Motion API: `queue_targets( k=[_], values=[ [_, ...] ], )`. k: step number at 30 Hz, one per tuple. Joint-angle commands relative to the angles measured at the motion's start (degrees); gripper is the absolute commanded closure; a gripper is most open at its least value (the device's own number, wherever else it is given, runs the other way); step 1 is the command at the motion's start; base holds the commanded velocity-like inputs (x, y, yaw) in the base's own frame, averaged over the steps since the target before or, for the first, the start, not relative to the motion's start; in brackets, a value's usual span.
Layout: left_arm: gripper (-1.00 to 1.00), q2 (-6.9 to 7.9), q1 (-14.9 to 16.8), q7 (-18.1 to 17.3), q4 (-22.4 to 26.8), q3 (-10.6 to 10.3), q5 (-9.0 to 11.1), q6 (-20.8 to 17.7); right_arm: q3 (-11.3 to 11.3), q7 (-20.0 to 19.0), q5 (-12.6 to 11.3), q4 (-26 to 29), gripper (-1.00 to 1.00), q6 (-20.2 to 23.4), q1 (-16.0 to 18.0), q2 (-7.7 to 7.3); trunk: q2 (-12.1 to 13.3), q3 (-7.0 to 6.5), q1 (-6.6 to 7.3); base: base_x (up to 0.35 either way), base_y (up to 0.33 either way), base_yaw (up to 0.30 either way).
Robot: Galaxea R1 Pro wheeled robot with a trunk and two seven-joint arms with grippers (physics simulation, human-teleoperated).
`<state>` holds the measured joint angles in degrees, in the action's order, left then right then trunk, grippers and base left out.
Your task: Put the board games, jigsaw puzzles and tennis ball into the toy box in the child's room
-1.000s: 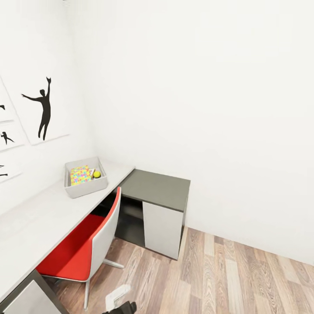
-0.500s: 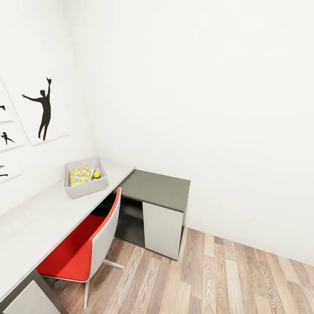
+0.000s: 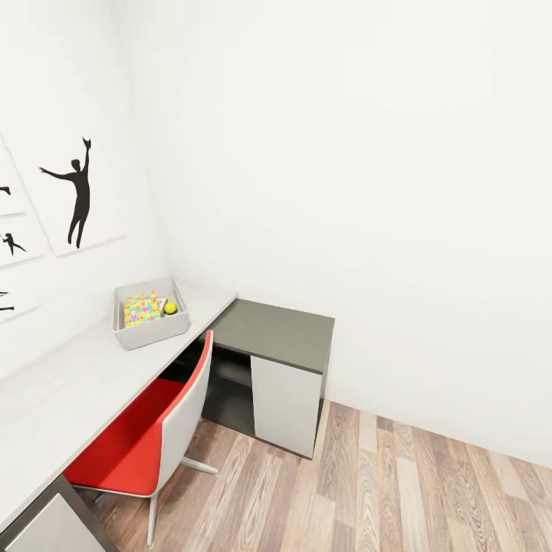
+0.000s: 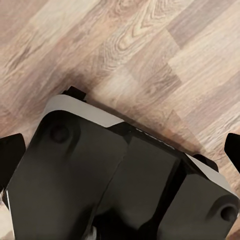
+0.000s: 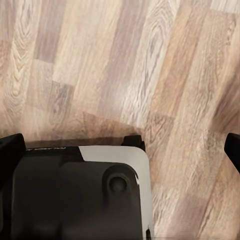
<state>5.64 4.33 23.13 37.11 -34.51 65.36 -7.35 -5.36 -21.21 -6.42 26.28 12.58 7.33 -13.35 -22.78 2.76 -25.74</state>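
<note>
Pale grey table (image 3: 77,376) bears the toy box (image 3: 151,331); both grippers' jaws gape empty over wood-plank floor (image 4: 150,45).

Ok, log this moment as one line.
phase: standing at table | toy box on table: holds jigsaw puzzle, tennis ball | left gripper: open, empty | right gripper: open, empty
</note>
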Motion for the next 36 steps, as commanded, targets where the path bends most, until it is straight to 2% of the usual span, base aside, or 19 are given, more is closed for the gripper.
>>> queue_targets(
  k=[1,7,12,15,19,20,23,29,32,36],
  values=[
    [-1.00,0.08,0.06,0.32,-0.14,-0.35,0.27,-0.01,-0.20,-0.15,-0.55,-0.23,-1.00,0.42,0.03,0.05,-0.14,0.12,-0.04,0.000,0.000,0.000],
    [-1.00,0.06,0.04,-0.04,-2.40,-0.43,0.35,0.16,-0.30,0.19,-0.44,-1.51,-1.00,0.07,0.05,0.16,-0.14,0.07,-0.04,0.000,0.000,0.000],
    [-1.00,-0.29,0.05,-0.30,-5.92,-0.55,0.18,0.20,-0.21,2.74,-0.28,-4.27,-1.00,0.02,0.05,0.44,-0.14,0.05,-0.04,0.000,0.000,0.000],
    [-1.00,-0.36,0.06,-0.65,-7.65,-0.63,0.04,0.21,-0.17,4.88,-0.19,-5.95,-1.00,0.01,0.05,1.25,-0.14,0.05,-0.04,0.000,0.000,0.000],
    [-1.00,-0.54,0.06,-2.53,-12.50,-0.75,-0.04,0.36,-0.02,9.56,-0.08,-8.93,-1.00,0.00,0.05,3.62,-0.14,0.05,-0.04,0.000,0.000,0.000],
    [-1.00,-0.54,0.06,-2.53,-12.50,-0.75,-0.04,0.36,-0.02,9.56,-0.08,-8.93,-1.00,0.00,0.05,3.62,-0.14,0.05,-0.04,0.000,0.000,0.000],
    [-1.00,-0.77,0.06,-4.41,-17.02,-0.71,0.23,1.49,-0.09,12.70,-0.10,-10.72,-1.00,-0.05,-0.05,4.70,-0.14,0.05,-0.04,0.000,0.000,0.000],
    [-1.00,-0.89,0.02,-5.52,-21.27,-0.77,0.23,2.61,-0.22,14.58,-0.26,-12.19,-1.00,0.21,-0.39,5.36,-0.14,0.05,-0.04,0.000,0.000,0.000],
    [-1.00,-0.79,-0.08,-6.09,-25.03,-0.84,0.18,3.17,-0.28,15.54,-0.33,-14.38,-1.00,0.27,-0.74,5.75,-0.14,0.05,-0.04,0.000,0.000,0.000],
    [-1.00,-0.50,-0.33,-6.38,-27.51,-0.87,0.09,3.47,-0.32,16.03,-0.35,-16.56,-1.00,0.25,-0.98,6.10,-0.14,0.04,-0.04,0.000,0.000,0.000]
  ],
)
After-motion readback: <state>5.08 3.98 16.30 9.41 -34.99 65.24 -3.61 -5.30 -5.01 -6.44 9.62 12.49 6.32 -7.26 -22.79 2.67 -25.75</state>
